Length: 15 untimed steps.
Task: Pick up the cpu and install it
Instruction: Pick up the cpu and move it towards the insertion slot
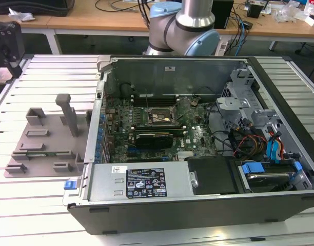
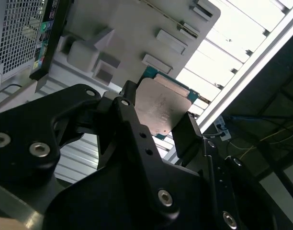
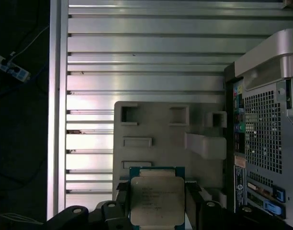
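Note:
The cpu [image 3: 157, 199] is a flat square chip with a silvery top and a green edge. In both wrist views it sits clamped between the black fingers [image 3: 192, 194] of my gripper [image 3: 157, 195], held above the gray fixture plate [image 3: 156, 124]. The second wrist view shows the cpu [image 2: 163, 108] tilted between the fingers [image 2: 129, 98] of the gripper [image 2: 161, 115]. In the exterior view the black wrist and gripper [image 1: 5, 43] hang at the far left, above the slatted table. The motherboard socket [image 1: 156, 118] lies inside the open computer case [image 1: 198, 205].
The gray fixture plate [image 1: 44, 138], with raised blocks and a tall post [image 1: 70, 115], lies to the left of the case in the exterior view. Inside the case are cables, a drive cage [image 1: 239, 102] and a blue-tabbed drive bay [image 1: 270, 174]. The case's rear grille [image 3: 266, 129] stands beside the fixture.

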### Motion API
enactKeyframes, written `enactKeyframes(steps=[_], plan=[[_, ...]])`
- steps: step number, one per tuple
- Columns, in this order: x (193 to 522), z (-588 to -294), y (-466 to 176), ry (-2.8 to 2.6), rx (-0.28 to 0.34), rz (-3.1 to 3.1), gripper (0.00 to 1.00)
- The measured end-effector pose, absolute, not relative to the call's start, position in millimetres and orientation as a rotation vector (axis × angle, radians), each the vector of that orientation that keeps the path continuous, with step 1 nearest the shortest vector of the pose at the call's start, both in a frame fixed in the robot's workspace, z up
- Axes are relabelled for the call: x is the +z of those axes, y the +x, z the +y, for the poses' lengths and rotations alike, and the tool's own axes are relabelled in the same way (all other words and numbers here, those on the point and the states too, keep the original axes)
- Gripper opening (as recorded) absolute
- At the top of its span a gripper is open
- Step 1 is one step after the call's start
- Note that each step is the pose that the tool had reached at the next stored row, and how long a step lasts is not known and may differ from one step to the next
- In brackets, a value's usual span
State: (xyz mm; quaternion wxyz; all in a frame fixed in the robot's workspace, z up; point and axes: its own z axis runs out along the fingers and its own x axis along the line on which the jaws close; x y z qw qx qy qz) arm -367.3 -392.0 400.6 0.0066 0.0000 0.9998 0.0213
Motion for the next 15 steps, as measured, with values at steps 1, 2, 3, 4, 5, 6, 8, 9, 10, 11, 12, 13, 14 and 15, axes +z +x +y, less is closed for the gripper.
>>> enactKeyframes(steps=[1,2,3,4,5,6,8,9,10,11,12,13,14,15], plan=[[401,-392,-365,0.0,0.067,3.128,0.55],[401,-392,-363,0.0,0.067,3.128,0.55],[401,-392,-360,0.0,0.067,3.128,0.55],[401,-392,-356,0.0,0.067,3.128,0.55],[401,-392,-351,0.0,0.067,3.128,0.55],[401,-392,-347,0.0,0.067,3.128,0.55],[401,-392,-343,0.0,0.067,3.128,0.55],[401,-392,-338,0.0,0.067,3.128,0.55],[401,-392,-334,0.0,0.067,3.128,0.55],[401,-392,-330,0.0,0.067,3.128,0.55],[401,-392,-326,0.0,0.067,3.128,0.55],[401,-392,-323,0.0,0.067,3.128,0.55],[401,-392,-320,0.0,0.067,3.128,0.55],[401,-392,-316,0.0,0.067,3.128,0.55]])
